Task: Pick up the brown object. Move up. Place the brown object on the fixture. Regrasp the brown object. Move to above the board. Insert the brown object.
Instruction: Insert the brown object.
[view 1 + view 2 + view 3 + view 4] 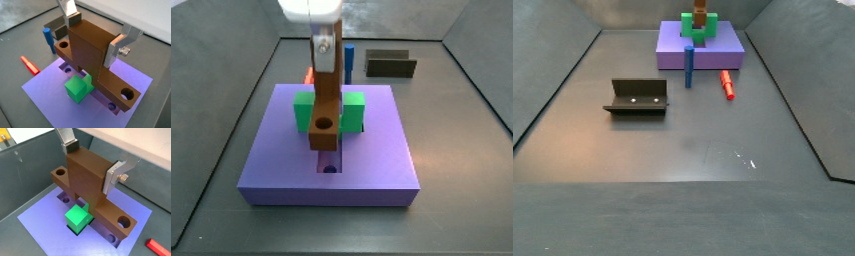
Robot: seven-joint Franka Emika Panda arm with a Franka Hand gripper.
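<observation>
My gripper [93, 38] [91, 164] is shut on the upright part of the brown object [87, 50] [87, 178], one finger on each side of it. The object's long bar, with a round hole near each end, is held above the groove of the purple board [47, 92] [47, 220]. It passes the green U-shaped block [78, 89] [79, 218]. In a side view the gripper [329, 45] hangs above the board [278, 150] with the brown object [327, 105] hanging above the groove. The fixture [636, 97] [390, 65] stands apart on the floor.
A thin red peg [727, 85] [29, 65] lies on the floor beside the board [727, 55]. A blue peg [688, 68] [49, 40] stands at the board's edge. Grey walls close in the work area.
</observation>
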